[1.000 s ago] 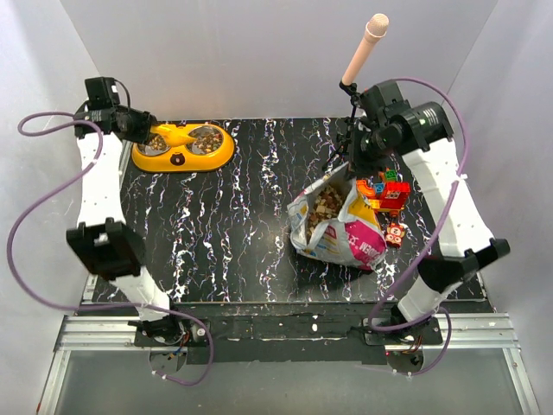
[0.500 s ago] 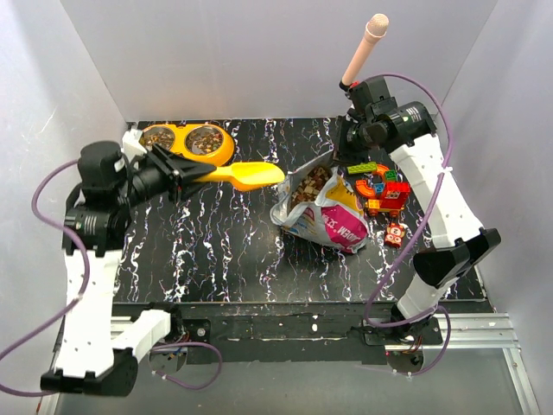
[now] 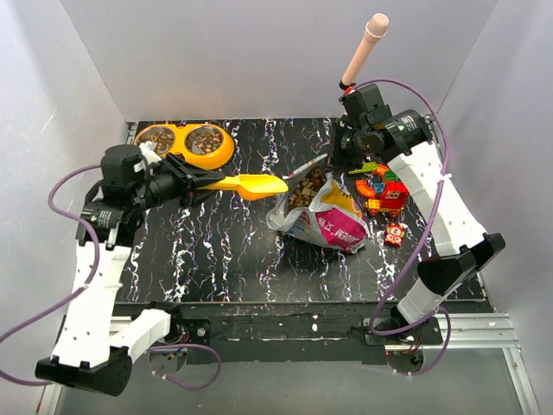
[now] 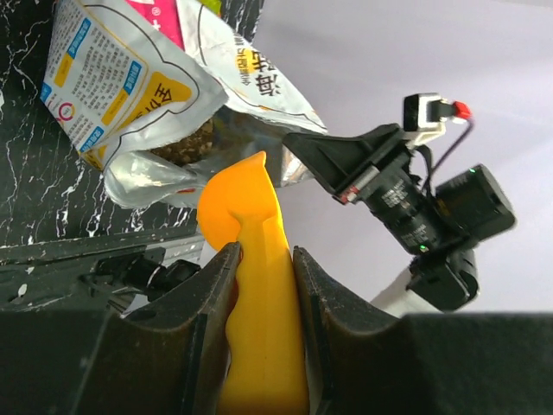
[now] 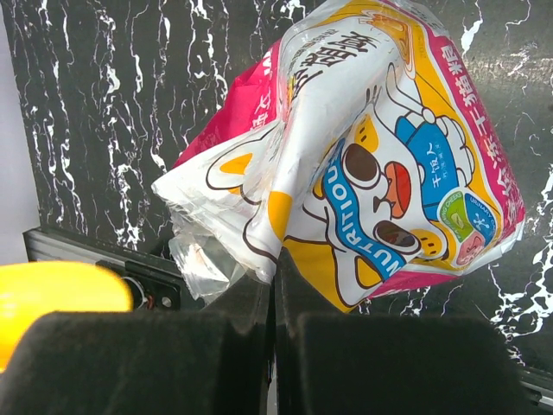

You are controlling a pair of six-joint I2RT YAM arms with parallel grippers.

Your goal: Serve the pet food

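My left gripper is shut on the handle of a yellow scoop, also seen in the left wrist view. The scoop's bowl hangs just left of the open bag. The white-yellow-pink bag lies mid-table with brown kibble showing in its mouth, and kibble also shows in the left wrist view. My right gripper is shut on the bag's upper edge and holds it open. A yellow double bowl at the back left holds kibble in both cups.
Colourful toy bricks lie right of the bag, under my right arm. A pink-tipped rod sticks up behind the right wrist. White walls close the table on three sides. A metal rail runs along the near edge.
My left arm swung from the yellow bowl across to the bag, bringing the scoop up to its mouth. My right gripper shifted the bag slightly left and back.
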